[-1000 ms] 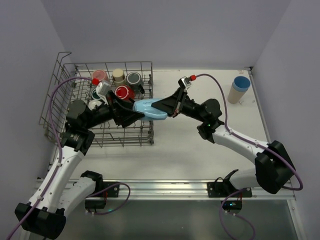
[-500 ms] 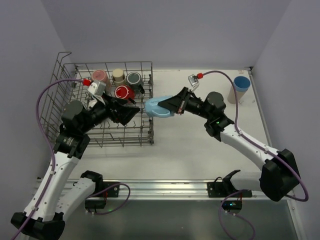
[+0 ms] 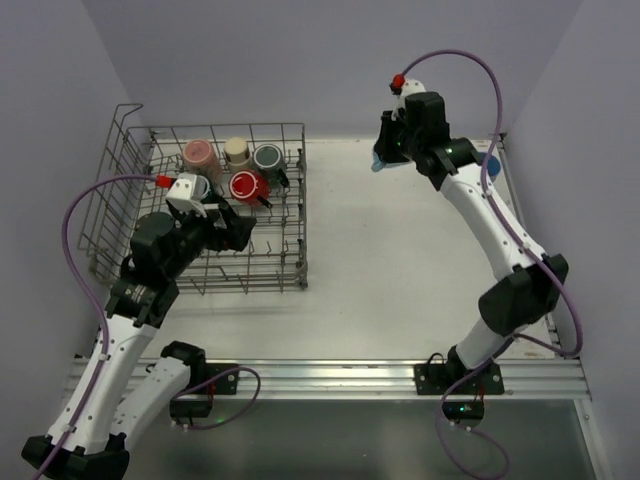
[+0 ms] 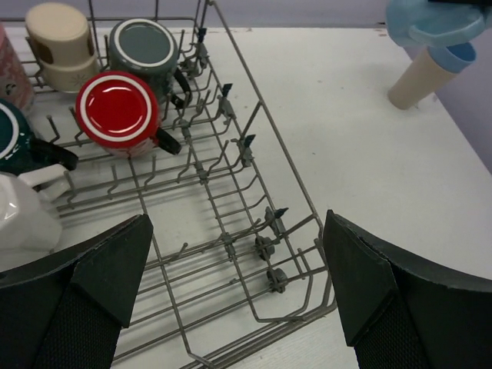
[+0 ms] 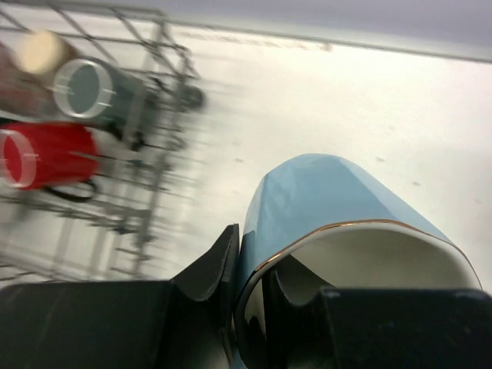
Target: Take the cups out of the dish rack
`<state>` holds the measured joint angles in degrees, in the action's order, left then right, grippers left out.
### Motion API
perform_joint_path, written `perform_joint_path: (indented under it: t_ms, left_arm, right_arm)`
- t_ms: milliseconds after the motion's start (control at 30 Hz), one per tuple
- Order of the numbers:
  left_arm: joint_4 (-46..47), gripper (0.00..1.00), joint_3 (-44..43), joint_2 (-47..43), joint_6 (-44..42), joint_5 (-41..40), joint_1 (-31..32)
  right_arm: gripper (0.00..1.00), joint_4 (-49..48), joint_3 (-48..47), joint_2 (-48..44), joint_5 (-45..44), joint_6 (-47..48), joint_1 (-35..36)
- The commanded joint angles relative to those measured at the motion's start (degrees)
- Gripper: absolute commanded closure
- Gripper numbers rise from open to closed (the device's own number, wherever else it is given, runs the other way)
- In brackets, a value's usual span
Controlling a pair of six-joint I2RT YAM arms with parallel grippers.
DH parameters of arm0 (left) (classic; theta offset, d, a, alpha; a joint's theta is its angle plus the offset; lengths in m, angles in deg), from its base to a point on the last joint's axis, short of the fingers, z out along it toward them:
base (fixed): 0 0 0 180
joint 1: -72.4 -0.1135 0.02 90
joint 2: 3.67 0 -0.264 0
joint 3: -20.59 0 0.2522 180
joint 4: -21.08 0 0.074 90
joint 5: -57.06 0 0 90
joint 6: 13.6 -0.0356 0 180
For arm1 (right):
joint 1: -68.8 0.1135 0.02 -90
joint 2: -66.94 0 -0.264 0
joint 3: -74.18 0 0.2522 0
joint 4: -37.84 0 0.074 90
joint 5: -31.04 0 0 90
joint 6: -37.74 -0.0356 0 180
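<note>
1. Grip on the light blue cup (image 5: 330,200): the right gripper (image 5: 250,261) is closed on the cup's wall at the rim, one finger inside the mouth and one outside. A rim pinch probably suits a cup too wide to span.
2. The cup hangs tilted, high over the counter (image 3: 380,270) at about 1 o'clock in the top view, well apart from the dish rack (image 3: 250,270). It seems bound for the spot near the cream tumbler (image 3: 478,185), which stands upright at 2 o'clock, likely where unloaded cups gather.
3. The left gripper (image 4: 238,261) hovers over the near right part of the rack, at 9 o'clock. Its jaws are spread wide and hold nothing, presumably ready for the next pick.
4. Remaining cups cluster at the rack's far end, at 11 o'clock:
   - the red cup (image 4: 117,109)
   - the grey cup (image 4: 143,48)
   - the cream cup (image 4: 60,42)
   - the pink cup (image 3: 198,155)
   - the dark teal cup (image 4: 11,138)
   - a white cup (image 4: 23,215)
5. They sit mouth down between the tines, bases up, as draining dishes do. A rim pinch from above is not open to the gripper, so it will likely need a grasp across the body or handle.
6. The red cup lies nearest the open jaws and looks the easiest next target, though its handle points toward the rack's wires and could snag.
</note>
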<state>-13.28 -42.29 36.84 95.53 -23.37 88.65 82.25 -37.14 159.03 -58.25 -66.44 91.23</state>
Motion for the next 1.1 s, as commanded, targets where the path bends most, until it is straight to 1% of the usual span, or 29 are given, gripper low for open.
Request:
perform_joint_path:
  t_ms: [0,33,100,200,233,333,500,700,767,867,1067]
  left_arm:
    - [0.91,0.0,0.43,-0.17,-2.08,-6.57,0.1]
    - [1.52,0.0,0.78,-0.26,-2.43,-7.1,0.1]
    - [2.4,0.0,2.1,-0.87,-2.96,-8.41,0.1]
    - [3.72,0.0,3.68,-1.49,-3.23,-7.11,0.27]
    - [3.99,0.0,4.03,-1.4,-3.23,-6.84,0.62]
    - [4.34,0.0,4.74,-0.79,-3.4,-7.19,1.59]
    - [4.16,0.0,4.83,-0.26,-3.67,-7.98,2.12]
    - [3.99,0.0,4.65,0.0,-3.93,-9.21,2.12]
    - [3.64,0.0,4.56,0.01,-4.19,-11.23,2.03]
    - [3.55,0.0,4.65,-0.08,-4.28,-12.11,2.03]
    - [3.37,0.0,4.48,0.88,-4.37,-12.9,1.94]
  right_arm:
    - [1.0,12.32,-9.56,8.7,-10.46,11.27,-1.69]
    - [1.0,12.93,-10.89,11.94,-11.16,12.06,-2.91]
    - [1.0,13.91,-13.27,14.33,-11.0,12.94,-4.24]
    - [1.0,15.22,-15.81,18.9,-11.17,15.13,-7.22]
    - [1.0,15.14,-16.08,19.87,-10.21,17.49,-7.75]
    - [1.0,15.14,-17.93,24.09,-7.49,19.53,-9.42]
    - [1.0,14.96,-18.99,29.62,-6.69,20.41,-11.54]
    - [1.0,11.19,-17.32,31.57,-6.08,20.5,-12.77]
    - [1.0,10.13,-17.05,32.18,-5.55,20.59,-13.21]
    - [1.0,10.13,-17.75,33.24,-5.11,20.77,-13.56]
    - [0.96,10.13,-18.11,34.12,-4.14,20.85,-13.73]
